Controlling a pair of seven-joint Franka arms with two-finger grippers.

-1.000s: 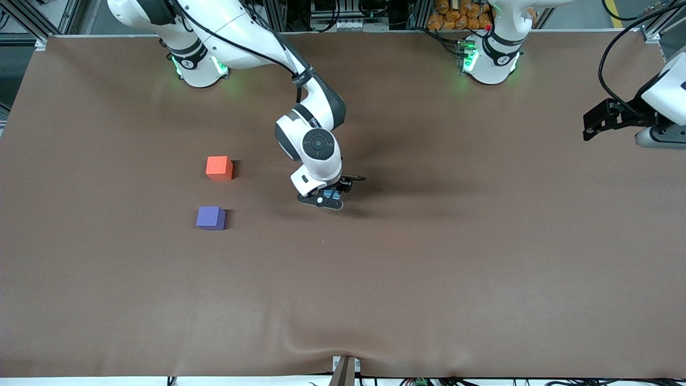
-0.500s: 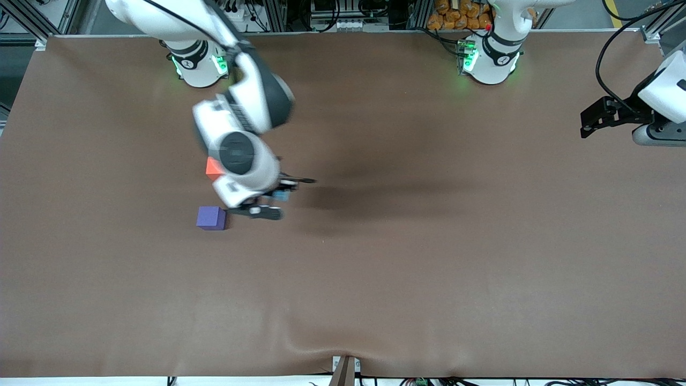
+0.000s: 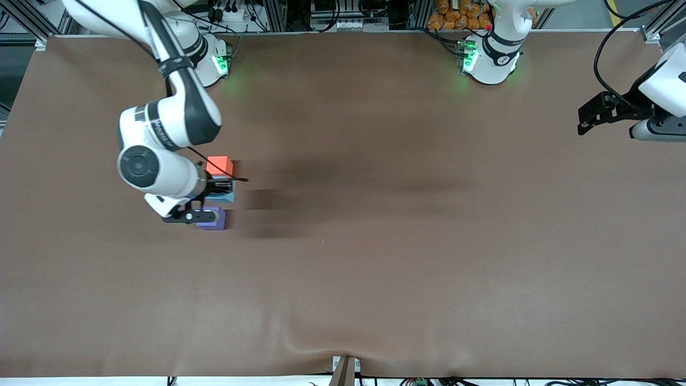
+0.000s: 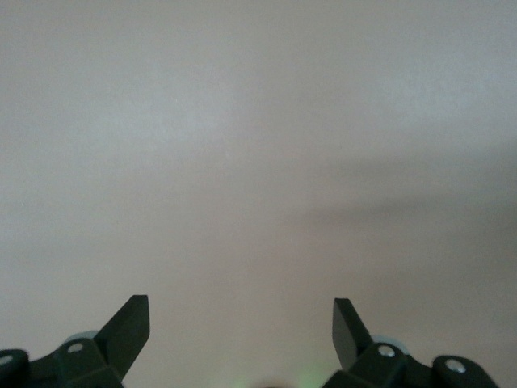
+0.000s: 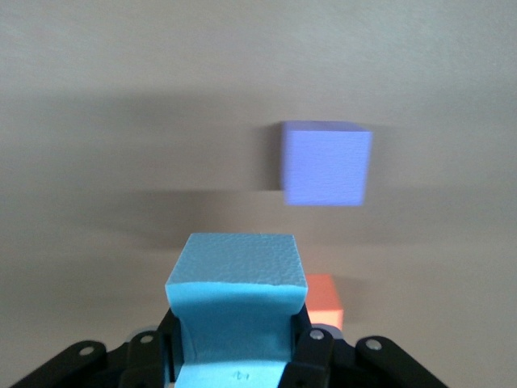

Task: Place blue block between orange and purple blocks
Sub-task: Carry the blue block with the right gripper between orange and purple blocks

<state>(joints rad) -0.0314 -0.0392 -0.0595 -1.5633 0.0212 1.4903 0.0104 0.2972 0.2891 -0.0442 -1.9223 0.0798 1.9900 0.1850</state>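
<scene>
Brown matte covering is spanning the whole table (image 3: 375,279), and we are working above it with two arms whose bases are standing along the edge farthest from the front camera.

We are holding the right gripper (image 3: 214,199) in the air over the gap between the orange block (image 3: 219,166) and the purple block (image 3: 212,220), toward the right arm's end of the table. Its fingers are closing narrowly on the blue block (image 3: 225,197), pressing against two opposing faces. In the right wrist view the blue block (image 5: 235,303) is sitting clamped between the black fingers (image 5: 311,356), with its upper faces showing clear of them. We are seeing the purple block (image 5: 325,163) and a corner of the orange block (image 5: 325,302) on the covering below in that same view, each lying apart from the held cube.

The orange block is lying farther from the front camera than the purple block, and the two are resting well apart from each other, both flat on the covering. The blue block is not touching the covering.

We are keeping the left gripper (image 3: 587,115) waiting at the left arm's end of the table. In the left wrist view its fingers (image 4: 129,327) are standing wide apart over bare covering, holding nothing.
</scene>
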